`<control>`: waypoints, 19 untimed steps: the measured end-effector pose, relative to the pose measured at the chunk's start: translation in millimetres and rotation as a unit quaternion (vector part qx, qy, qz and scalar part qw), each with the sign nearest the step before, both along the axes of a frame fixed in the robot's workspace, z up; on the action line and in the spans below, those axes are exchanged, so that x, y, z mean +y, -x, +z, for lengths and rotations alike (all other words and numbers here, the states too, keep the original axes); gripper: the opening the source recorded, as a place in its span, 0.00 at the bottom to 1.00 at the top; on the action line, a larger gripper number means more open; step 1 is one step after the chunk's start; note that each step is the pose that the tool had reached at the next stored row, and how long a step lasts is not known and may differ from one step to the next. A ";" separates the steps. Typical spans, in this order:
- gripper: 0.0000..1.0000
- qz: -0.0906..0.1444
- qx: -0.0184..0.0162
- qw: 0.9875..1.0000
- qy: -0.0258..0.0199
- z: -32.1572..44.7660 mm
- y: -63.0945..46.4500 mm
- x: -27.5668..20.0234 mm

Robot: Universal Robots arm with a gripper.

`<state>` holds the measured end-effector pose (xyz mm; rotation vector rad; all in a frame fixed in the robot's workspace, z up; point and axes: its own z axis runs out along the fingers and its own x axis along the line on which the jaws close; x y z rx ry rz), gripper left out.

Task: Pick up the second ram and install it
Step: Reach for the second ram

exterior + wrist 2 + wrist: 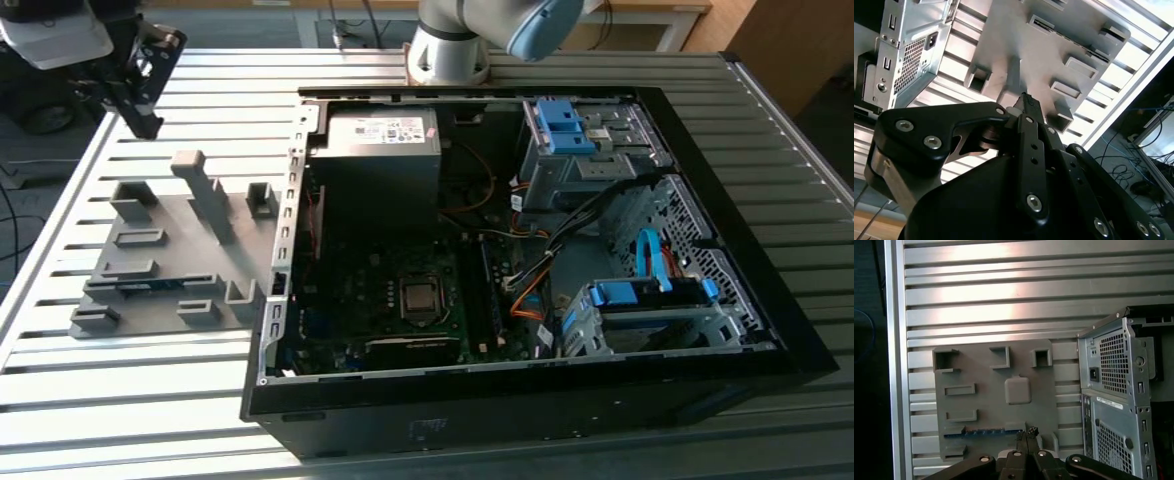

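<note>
Fingers: we see the gripper [144,124] [1027,433] hanging over the tabletop's far corner at the exterior view's left. Its black fingers [1021,442] are pressed together, tips down, with nothing between them.
Second ram: the second ram [144,284] [985,431] stands on its long edge in a slot of the holder plate, below the fingers and apart from them. In the first wrist view one end of it shows just beside the fingertips.
Holder plate: the gray holder plate [187,250] [984,375] [1019,40] sits under the fingers, with raised blocks and open pockets across it.
Tabletop: the tabletop [134,380] [1004,290] is silver metal in long ribbed slats with dark grooves between. We see bright bands of glare on the slats beyond the plate, away from the fingers.
Computer case: a black computer case [534,410] [1114,370] lies on its side just beside the plate and well apart from the fingers. Its side is open, and the board, cables and blue latches show inside.
Arm base: the arm base [447,55] stands at the tabletop's far edge, behind the case.
Room: past the tabletop's edge nearest the fingers we see a dark floor with loose cables [1126,167]. A wooden panel [787,45] stands at the exterior view's far right, far from the fingers.
</note>
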<state>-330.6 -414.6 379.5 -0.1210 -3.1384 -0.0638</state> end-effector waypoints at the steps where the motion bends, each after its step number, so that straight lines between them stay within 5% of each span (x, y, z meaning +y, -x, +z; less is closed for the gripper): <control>1: 0.11 0.000 0.000 1.000 0.000 0.0 1.4 -0.9; 19: 0.11 0.000 0.001 1.000 0.000 -0.4 16.2 -19.1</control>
